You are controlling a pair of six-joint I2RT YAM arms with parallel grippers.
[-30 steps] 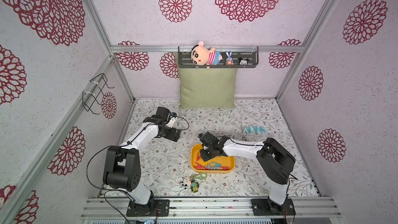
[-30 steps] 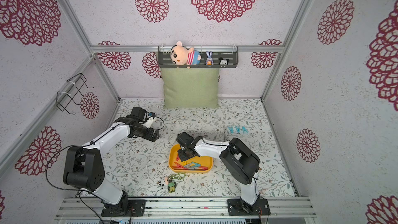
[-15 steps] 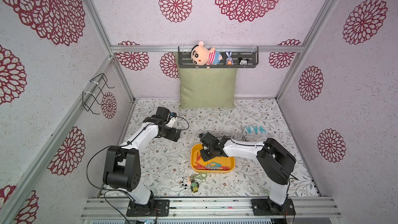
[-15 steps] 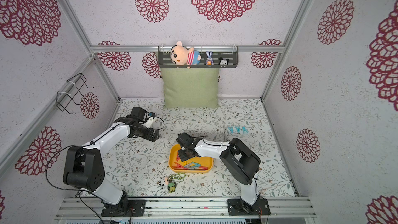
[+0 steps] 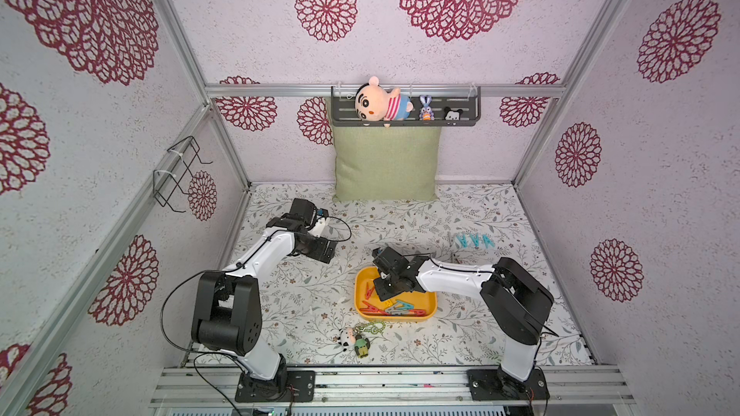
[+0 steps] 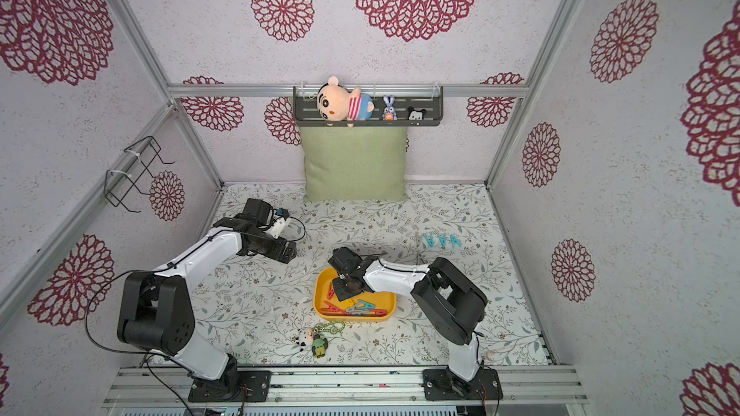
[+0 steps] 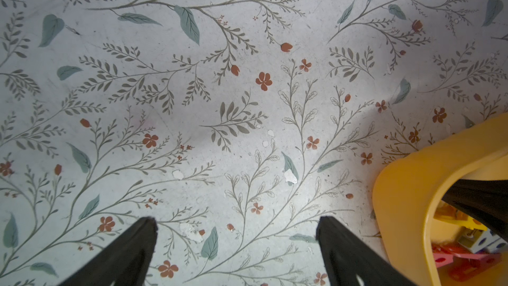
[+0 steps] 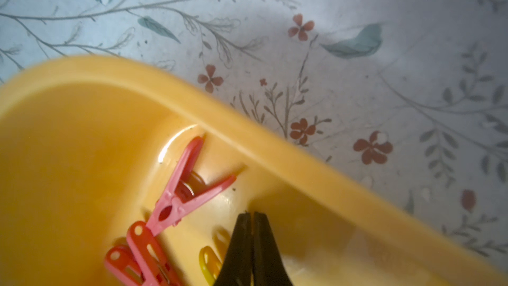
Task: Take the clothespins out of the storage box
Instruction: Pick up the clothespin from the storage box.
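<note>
**Operator:** Where are the clothespins?

**Spotter:** Most of your clothespins (image 5: 394, 308) lie heaped in the storage box (image 5: 396, 317). Red, yellow, teal and grey ones are crossed over each other along the side nearer the arm bases. Three teal pegs (image 5: 474, 240) lie in a row on the bench (image 5: 304, 314), well apart from the box.

**Operator:** And my fingers?

**Spotter:** Your right fingers (image 8: 239, 243) are down inside the box, closed on a yellow peg, with a small gap left between the tips. A red peg (image 8: 187, 185) lies flat on the box floor with its splayed ends near the wall. Your left fingers (image 7: 132, 251) are spread wide over bare bench beside the box, holding nothing.

**Operator:** How will a peg handle?

**Spotter:** I judge them light, stiff, smooth plastic around a metal spring. They are apt to skid on the glossy box floor or squirt out of a pinch. Take the red one across its flat sides near the pivot, not across the splayed legs, which would only squeeze it open. In the heap, expect a neighbour to hook on and ride up with the one you lift.

**Operator:** Any writing?

**Spotter:** None that I can read, on pegs or box.
</note>
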